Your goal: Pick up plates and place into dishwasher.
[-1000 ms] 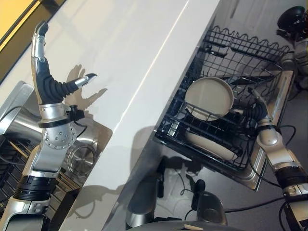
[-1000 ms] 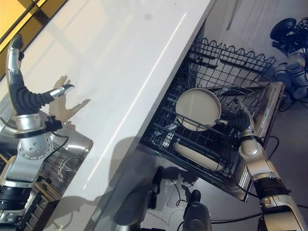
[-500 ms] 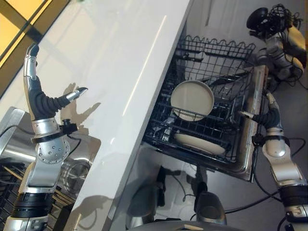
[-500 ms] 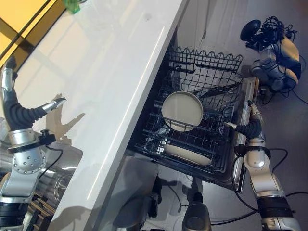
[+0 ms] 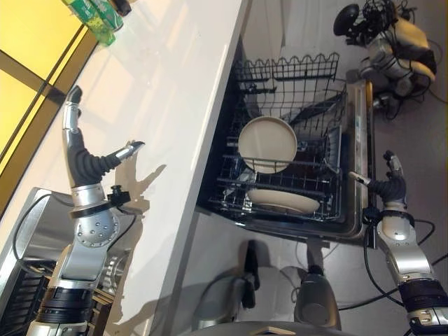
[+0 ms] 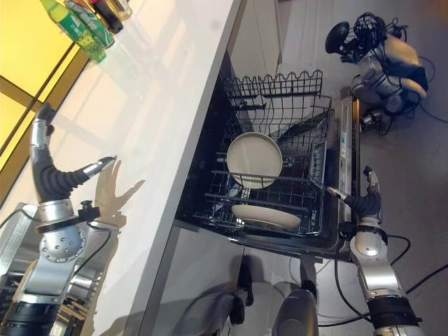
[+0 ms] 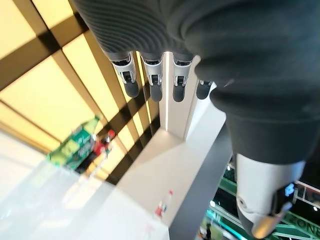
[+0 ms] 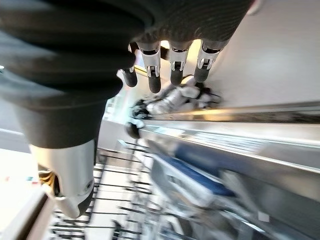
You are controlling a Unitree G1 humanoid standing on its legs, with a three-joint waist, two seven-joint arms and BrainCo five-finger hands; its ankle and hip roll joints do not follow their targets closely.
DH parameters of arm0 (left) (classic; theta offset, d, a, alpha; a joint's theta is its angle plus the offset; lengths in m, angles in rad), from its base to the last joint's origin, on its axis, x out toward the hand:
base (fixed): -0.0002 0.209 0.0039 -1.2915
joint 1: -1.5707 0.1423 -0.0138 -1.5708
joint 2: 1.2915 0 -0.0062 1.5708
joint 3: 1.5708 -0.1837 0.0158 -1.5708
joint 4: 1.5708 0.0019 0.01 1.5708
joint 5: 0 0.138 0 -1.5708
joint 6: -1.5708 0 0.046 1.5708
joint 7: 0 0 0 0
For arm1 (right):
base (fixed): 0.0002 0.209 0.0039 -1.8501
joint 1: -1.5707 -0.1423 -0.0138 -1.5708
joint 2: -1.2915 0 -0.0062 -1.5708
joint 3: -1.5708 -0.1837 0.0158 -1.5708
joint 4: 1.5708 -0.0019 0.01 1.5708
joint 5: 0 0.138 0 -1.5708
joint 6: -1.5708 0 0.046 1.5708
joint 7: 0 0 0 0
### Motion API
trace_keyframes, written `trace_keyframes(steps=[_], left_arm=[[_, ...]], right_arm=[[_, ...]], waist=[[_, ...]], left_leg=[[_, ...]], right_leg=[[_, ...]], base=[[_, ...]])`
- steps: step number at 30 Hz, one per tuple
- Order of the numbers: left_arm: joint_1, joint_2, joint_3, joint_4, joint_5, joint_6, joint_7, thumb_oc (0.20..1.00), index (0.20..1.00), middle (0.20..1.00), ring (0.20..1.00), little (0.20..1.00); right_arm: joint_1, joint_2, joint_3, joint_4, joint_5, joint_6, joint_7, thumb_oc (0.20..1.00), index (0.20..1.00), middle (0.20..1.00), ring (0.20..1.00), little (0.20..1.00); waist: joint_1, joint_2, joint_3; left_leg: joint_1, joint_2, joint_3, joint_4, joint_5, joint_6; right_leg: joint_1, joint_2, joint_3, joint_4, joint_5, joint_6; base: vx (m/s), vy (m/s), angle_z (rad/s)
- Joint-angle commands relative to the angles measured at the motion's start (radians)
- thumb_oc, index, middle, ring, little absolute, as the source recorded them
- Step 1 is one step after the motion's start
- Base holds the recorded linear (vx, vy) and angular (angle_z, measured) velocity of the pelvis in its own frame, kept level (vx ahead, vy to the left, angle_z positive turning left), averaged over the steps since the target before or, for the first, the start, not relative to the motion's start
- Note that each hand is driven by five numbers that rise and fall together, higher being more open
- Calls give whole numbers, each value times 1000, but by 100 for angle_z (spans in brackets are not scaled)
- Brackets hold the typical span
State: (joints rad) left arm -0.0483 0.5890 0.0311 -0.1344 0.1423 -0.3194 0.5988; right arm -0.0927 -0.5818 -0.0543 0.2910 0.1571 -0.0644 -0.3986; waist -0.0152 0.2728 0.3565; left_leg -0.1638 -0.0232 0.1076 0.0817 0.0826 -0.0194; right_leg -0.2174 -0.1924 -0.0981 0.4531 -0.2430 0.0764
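Two cream plates sit in the black wire rack [image 5: 318, 77] of the open dishwasher: one plate [image 5: 267, 144] lies nearly flat, the other plate [image 5: 283, 201] stands steeply on edge nearer the front. My right hand [image 5: 389, 183] hovers open beside the steel edge of the dishwasher door [image 5: 358, 150], right of the rack, holding nothing; its fingers [image 8: 161, 67] are straight. My left hand [image 5: 85, 157] is raised open over the white countertop [image 5: 175, 84], fingers [image 7: 152, 75] straight and thumb spread, empty.
A steel sink [image 5: 28, 231] lies at the lower left by my left arm. Green and dark bottles [image 6: 84, 28] stand at the far end of the counter. Another robot's gear [image 5: 385, 42] lies on the floor beyond the dishwasher door.
The camera view has shifted. My right hand has drawn back out of the rack, away from the flatter plate, to the door's outer edge. The left hand keeps its raised pose.
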Motion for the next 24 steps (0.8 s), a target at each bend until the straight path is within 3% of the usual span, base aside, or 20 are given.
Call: trace_keyframes(steps=[1, 6, 13, 19, 21, 24], left_arm=[[-61, -11, 24, -26, -13, -16, 52, 1000, 1000, 1000, 1000, 1000], [-63, -20, 2, -30, -13, -18, 70, 1000, 1000, 1000, 1000, 1000], [-102, -14, -22, -40, -31, -5, 62, 1000, 1000, 1000, 1000, 1000], [-124, -20, -44, -31, -24, -3, 66, 1000, 1000, 1000, 1000, 1000], [-121, -25, -46, -27, -23, -6, 71, 1000, 1000, 1000, 1000, 1000], [-101, -36, -49, -21, -16, -19, 82, 1000, 1000, 1000, 1000, 1000]], right_arm=[[-132, -10, 9, -10, 38, -81, -54, 1000, 1000, 1000, 1000, 1000], [-153, 1, 10, 34, 97, -94, -64, 1000, 1000, 1000, 1000, 1000], [-232, 26, 62, 112, 244, -144, 134, 1000, 1000, 1000, 1000, 1000], [-293, 54, 119, 87, 235, -196, 198, 1000, 1000, 1000, 1000, 1000], [-298, 68, 130, 75, 223, -223, 181, 1000, 1000, 1000, 1000, 1000], [-296, 75, 139, 32, 39, -227, 26, 1000, 1000, 1000, 1000, 1000]], waist=[[-4, 3, 53], [5, 23, 78], [25, 44, 120], [33, 56, 134], [36, 63, 134], [36, 75, 132]], left_leg=[[-33, -49, -19, 104, -66, 9], [-89, -69, -18, 148, -71, 20], [-137, -98, -24, 188, -84, 29], [-159, -109, -13, 216, -93, 36], [-160, -114, -12, 222, -96, 37], [-156, -117, -10, 227, -100, 38]], right_leg=[[-64, -53, 2, -9, 121, -11], [-136, -69, 13, 54, 113, -16], [-188, -93, 14, 110, 103, -27], [-219, -113, 16, 158, 95, -35], [-221, -119, 17, 166, 92, -37], [-217, -133, 19, 170, 94, -39]], base=[[10, 177, 1], [-2, 121, 3], [15, 65, 4], [44, 54, 3], [80, 69, 2], [97, 79, 3]])
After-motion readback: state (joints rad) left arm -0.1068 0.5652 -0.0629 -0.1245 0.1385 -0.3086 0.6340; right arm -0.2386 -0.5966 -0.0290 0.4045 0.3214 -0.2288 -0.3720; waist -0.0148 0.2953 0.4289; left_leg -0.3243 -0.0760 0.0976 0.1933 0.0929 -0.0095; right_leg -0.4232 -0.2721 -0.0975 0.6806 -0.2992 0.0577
